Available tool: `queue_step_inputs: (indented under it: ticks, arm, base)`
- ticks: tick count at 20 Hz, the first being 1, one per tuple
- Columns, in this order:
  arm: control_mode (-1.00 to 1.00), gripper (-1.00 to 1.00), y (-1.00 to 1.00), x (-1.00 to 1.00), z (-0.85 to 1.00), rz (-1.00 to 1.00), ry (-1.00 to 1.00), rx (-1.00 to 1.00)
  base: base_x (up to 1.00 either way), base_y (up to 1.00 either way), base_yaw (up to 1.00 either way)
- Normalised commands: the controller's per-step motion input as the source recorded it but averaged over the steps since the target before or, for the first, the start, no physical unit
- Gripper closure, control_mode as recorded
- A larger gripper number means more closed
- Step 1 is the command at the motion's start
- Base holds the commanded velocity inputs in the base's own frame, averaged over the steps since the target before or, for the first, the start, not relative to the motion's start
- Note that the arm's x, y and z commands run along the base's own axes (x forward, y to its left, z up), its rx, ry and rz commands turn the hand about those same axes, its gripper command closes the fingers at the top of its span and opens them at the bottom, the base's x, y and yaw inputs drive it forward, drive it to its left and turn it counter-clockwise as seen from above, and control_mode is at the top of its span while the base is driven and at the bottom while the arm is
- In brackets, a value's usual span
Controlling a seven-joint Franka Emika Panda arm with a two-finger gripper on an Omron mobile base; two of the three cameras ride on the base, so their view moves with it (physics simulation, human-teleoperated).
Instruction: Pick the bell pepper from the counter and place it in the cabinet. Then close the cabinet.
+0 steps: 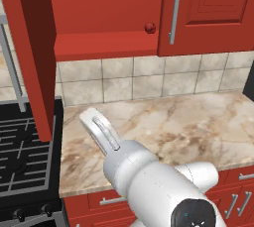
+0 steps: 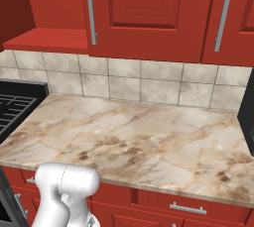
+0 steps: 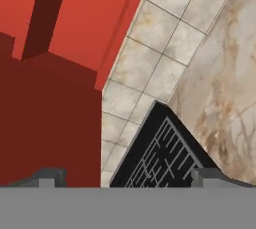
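The bell pepper (image 1: 150, 28), small, dark red and glossy, sits inside the cabinet (image 1: 104, 47) at the right end of its shelf, beside the closed right door (image 1: 208, 8). The left door (image 1: 30, 52) stands swung open over the stove's edge. My white hand (image 1: 99, 128) hovers high over the counter (image 1: 173, 122), just right of that open door's lower corner and about level with the pepper's shelf. In the hand view my gripper (image 3: 125, 178) is open, its fingertips (image 3: 47, 178) far apart with nothing between them, facing the door's dark red panel (image 3: 50, 123), the tiles and the stove.
A black gas stove (image 1: 20, 151) borders the counter on the left. A dark appliance (image 2: 248, 117) stands at the counter's right end. Tiled backsplash (image 2: 139, 82) runs behind, and red drawers (image 2: 188, 208) with silver handles sit below. My arm (image 1: 149, 181) rises at the counter's front.
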Motion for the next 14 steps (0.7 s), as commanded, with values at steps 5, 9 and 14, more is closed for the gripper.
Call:
queue_step_inputs:
  ticks: [5,9,14]
  arm:
    - [-1.00,-1.00,0.47,-0.57,-0.02,0.04,-0.34,-0.03]
    - [-1.00,-1.00,0.39,-0.20,-0.16,0.00,-0.14,0.00]
    - [-1.00,-1.00,0.36,0.15,-0.44,0.00,-0.01,0.00]
  base:
    - [0.00,0.00,0.00]
    - [0.00,0.00,0.00]
    - [0.00,0.00,0.00]
